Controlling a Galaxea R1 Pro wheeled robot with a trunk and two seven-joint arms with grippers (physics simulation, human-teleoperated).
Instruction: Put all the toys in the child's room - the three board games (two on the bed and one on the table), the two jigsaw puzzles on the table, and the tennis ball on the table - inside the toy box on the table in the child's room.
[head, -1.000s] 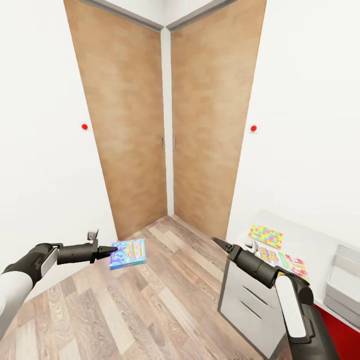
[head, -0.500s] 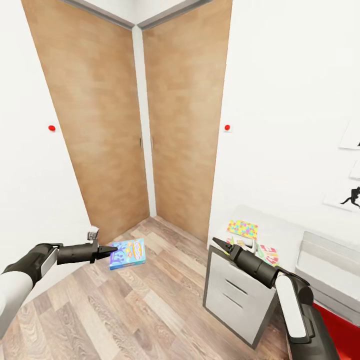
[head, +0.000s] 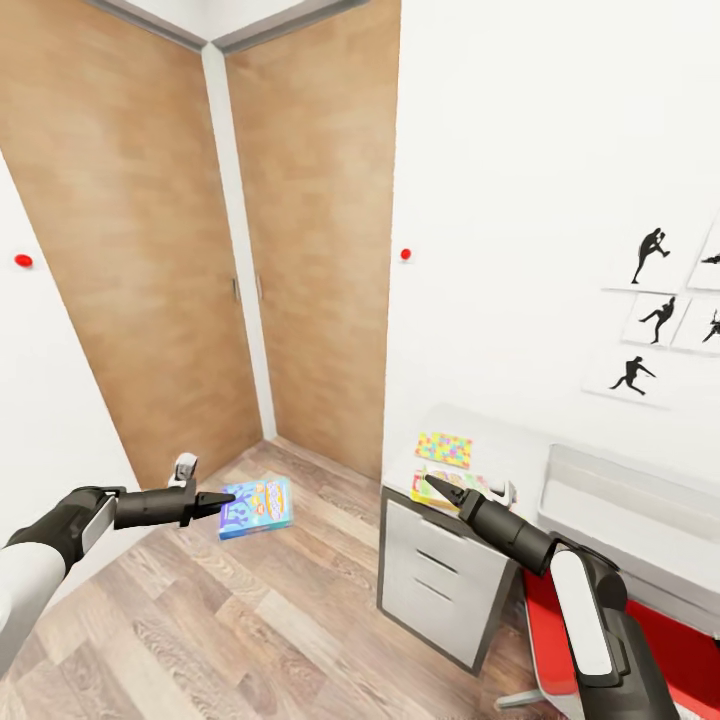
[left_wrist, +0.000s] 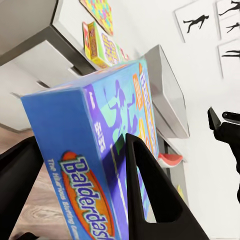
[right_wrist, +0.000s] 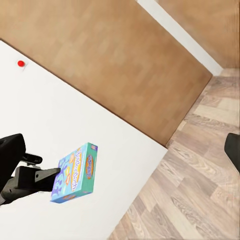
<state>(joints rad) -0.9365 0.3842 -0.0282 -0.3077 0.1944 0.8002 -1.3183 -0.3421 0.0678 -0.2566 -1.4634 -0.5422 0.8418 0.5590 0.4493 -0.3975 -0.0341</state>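
The left tool (head: 212, 498) is clamped on a blue board game (head: 256, 507), which juts from its tips toward 3 o'clock in the head view and hangs above the wooden floor (head: 250, 620). In the left wrist view the box (left_wrist: 100, 160) sits between the two dark fingers (left_wrist: 150, 190), both pressed against its faces. In the right wrist view the same box (right_wrist: 75, 172) hangs at the end of the left tool (right_wrist: 42, 179).

The right tool (head: 436, 487) reaches toward 11 o'clock with nothing in it and its tips are apart. Just beyond it, on the white table (head: 500, 440), lie a colourful puzzle (head: 444, 449) and a second flat box (head: 450, 484) partly behind the tool. A grey toy box (head: 620, 490) stands on the table at 3 o'clock of them.
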